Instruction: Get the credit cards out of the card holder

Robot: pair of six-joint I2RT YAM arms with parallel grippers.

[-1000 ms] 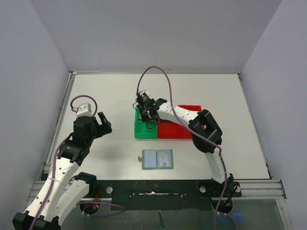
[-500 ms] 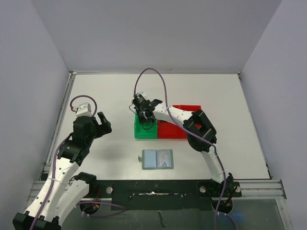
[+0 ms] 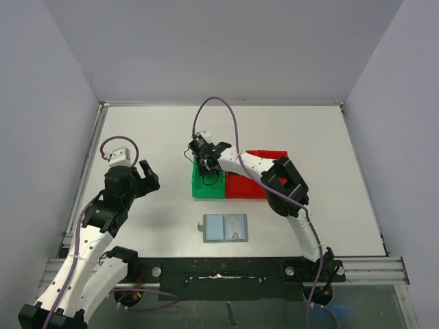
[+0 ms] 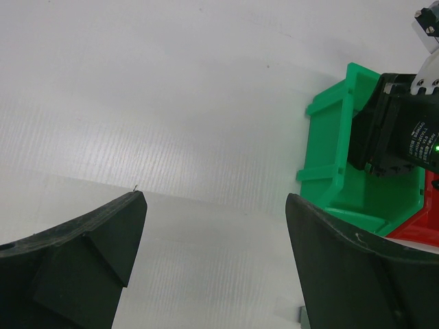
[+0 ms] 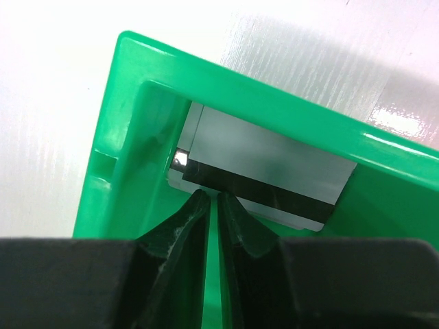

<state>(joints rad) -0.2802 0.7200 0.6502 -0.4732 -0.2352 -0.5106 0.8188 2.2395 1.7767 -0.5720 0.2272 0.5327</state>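
Card holder [image 3: 225,227] open flat — cards [image 5: 267,171] in green bin [image 5: 116,137].

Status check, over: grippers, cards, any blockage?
Left gripper open. Right gripper nearly shut over green bin, two credit cards lying inside. Card holder open on table, unobstructed.

Grey-green card holder [image 3: 225,228] with pale blue panels, green bin [image 3: 205,191], red bin [image 3: 244,187], pale grey credit cards [image 5: 267,159] with black stripe

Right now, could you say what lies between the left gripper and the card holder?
Only bare table; the top view shows left gripper and card holder apart.
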